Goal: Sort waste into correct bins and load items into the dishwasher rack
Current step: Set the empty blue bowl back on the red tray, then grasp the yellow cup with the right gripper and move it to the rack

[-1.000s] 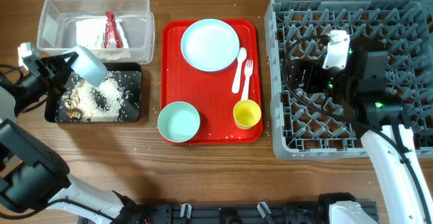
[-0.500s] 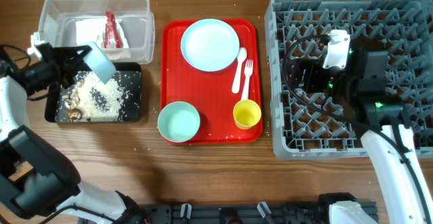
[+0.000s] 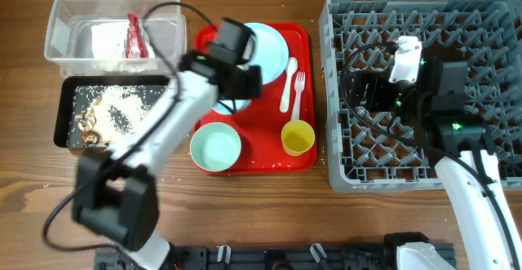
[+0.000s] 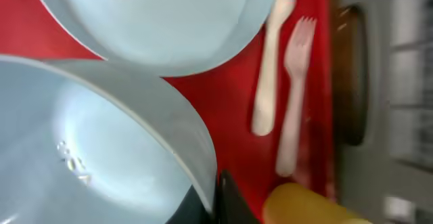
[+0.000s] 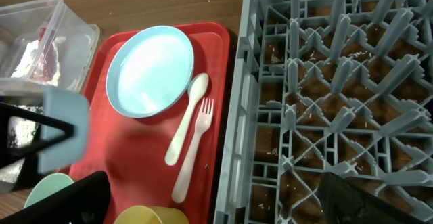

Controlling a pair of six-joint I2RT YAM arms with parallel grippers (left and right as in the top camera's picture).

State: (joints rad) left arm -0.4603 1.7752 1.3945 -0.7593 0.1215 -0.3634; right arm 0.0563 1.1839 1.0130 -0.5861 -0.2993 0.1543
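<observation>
My left gripper [image 3: 231, 97] is shut on the rim of a pale blue bowl [image 4: 95, 149] and holds it over the red tray's left side, just below the pale blue plate [image 3: 265, 54]. The grip shows in the left wrist view [image 4: 216, 195]. The second bowl [image 3: 216, 148], yellow cup [image 3: 298, 137], white spoon [image 3: 288, 81] and fork [image 3: 298, 95] lie on the tray. My right gripper [image 3: 371, 90] is open and empty over the grey-blue rack [image 3: 334, 99]. The black tray [image 3: 114, 115] holds rice and brown scraps. The clear tub [image 3: 114, 29] holds the napkin [image 3: 106, 37] and red wrapper [image 3: 134, 35].
The flat red serving tray [image 3: 261, 152] lies between the bins and the rack. Rice grains are scattered on the wooden table near the bins. My left arm stretches diagonally from the front left across the black tray's right end.
My left arm has swung right, carrying the bowl from over the black tray to over the red tray. The right arm has not moved.
</observation>
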